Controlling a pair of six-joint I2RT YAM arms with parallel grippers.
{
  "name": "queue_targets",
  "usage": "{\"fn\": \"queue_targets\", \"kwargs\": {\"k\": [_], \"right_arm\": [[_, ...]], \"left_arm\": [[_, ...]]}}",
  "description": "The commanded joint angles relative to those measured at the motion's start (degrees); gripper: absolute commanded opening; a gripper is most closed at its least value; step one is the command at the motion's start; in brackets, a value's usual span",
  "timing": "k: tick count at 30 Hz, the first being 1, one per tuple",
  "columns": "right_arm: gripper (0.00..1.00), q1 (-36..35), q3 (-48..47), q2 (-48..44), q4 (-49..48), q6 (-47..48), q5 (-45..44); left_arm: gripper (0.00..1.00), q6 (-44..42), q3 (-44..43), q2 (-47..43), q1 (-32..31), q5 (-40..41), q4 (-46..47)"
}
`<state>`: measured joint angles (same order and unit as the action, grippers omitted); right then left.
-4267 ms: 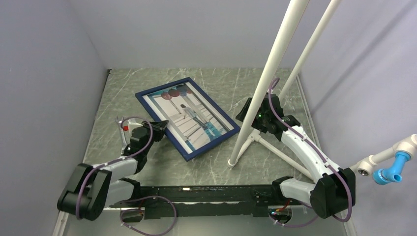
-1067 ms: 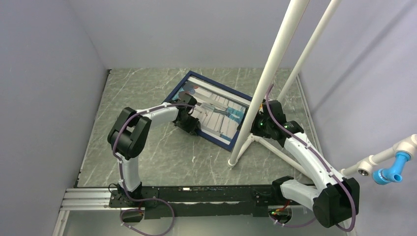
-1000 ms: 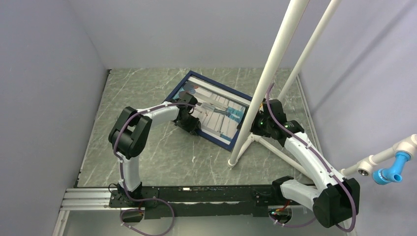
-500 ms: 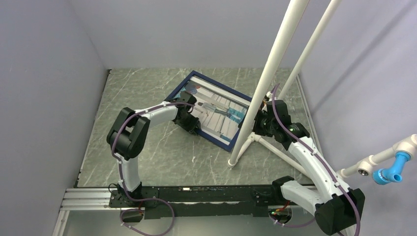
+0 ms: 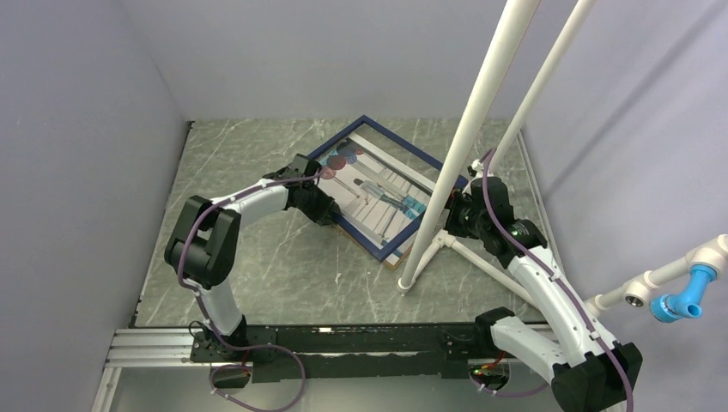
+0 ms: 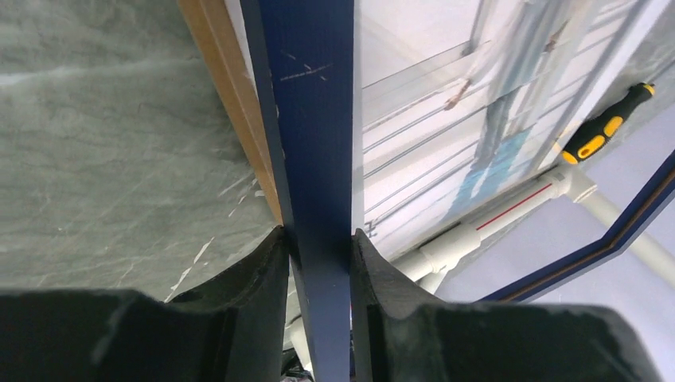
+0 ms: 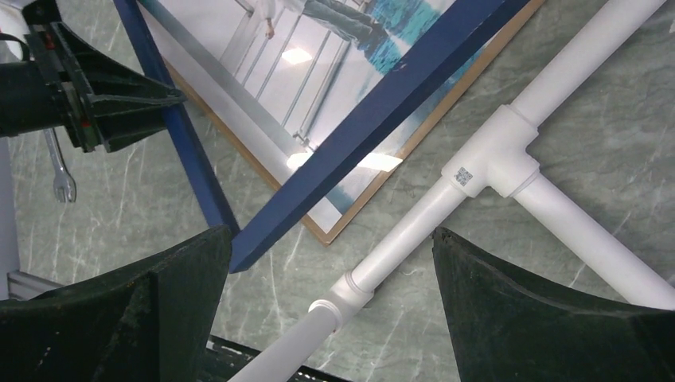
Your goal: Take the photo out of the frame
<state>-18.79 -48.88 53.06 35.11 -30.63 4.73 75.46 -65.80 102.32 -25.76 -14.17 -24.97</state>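
The left gripper point(image 6: 318, 248) was clenched on one navy rail of the frame point(image 6: 310, 119), which stood tilted up off the table point(image 5: 257, 146). The photo point(image 5: 378, 192) seemed to lie beneath it on the brown backing point(image 6: 231, 119), and the right gripper point(image 7: 330, 243) hung empty with jaws spread wide near the frame's corner and a white pipe point(image 7: 414, 231). The frame looked light and stiff, best held by a rail; the print was probably thin, floppy and easily creased, so a bare edge or corner would suit better than the glossy face.
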Motion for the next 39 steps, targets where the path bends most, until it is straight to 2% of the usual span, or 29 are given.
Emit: {"fn": "queue_targets", "kwargs": {"k": [1,8,12,18,20,23,27,34,37,39], "right_arm": [[0.98,0.1,-0.1,0.5,-0.7,-0.4,-1.2],[0.98,0.0,-2.1,2.4,-1.0,-1.3,-0.5],[0.98,0.0,-4.0,0.3,0.0,-1.6,-1.9],[0.99,0.0,-5.4,-3.9,-0.8,-2.4,-3.8],[0.99,0.0,-5.6,-4.0,-1.2,-2.6,-3.9],[0.98,0.0,-4.9,-3.4,-3.2,-2.9,-2.7],[0.98,0.0,-1.8,-2.2,-6.9,-3.2,-0.3],[0.98,0.0,1.5,-0.2,-10.8,-1.7,1.2],[0.98,0.0,1.9,0.6,-11.9,-1.1,1.9],[0.98,0.0,2.1,1.0,-12.6,-0.9,2.8]], "left_arm": [[0.0,-4.7,-1.1,-6.3,0.6,-0.7,4.8],[0.0,-6.0,1.3,-10.9,2.7,3.1,4.5],[0.0,-13.7,2.2,-16.5,5.2,8.1,-1.5],[0.0,-24.9,11.5,-28.7,11.5,9.4,-4.9],[0.0,-27.9,16.9,-32.6,14.1,7.2,-4.4],[0.0,-32.4,23.0,-36.4,20.2,-1.1,-3.6],[0.0,-40.8,26.2,-38.1,29.4,-7.9,-5.9],[0.0,-52.8,26.2,-36.9,47.5,-20.0,-11.6],[0.0,-54.9,22.8,-33.7,50.8,-20.4,-15.4],[0.0,-55.1,23.8,-31.8,53.1,-24.8,-13.5]]}}
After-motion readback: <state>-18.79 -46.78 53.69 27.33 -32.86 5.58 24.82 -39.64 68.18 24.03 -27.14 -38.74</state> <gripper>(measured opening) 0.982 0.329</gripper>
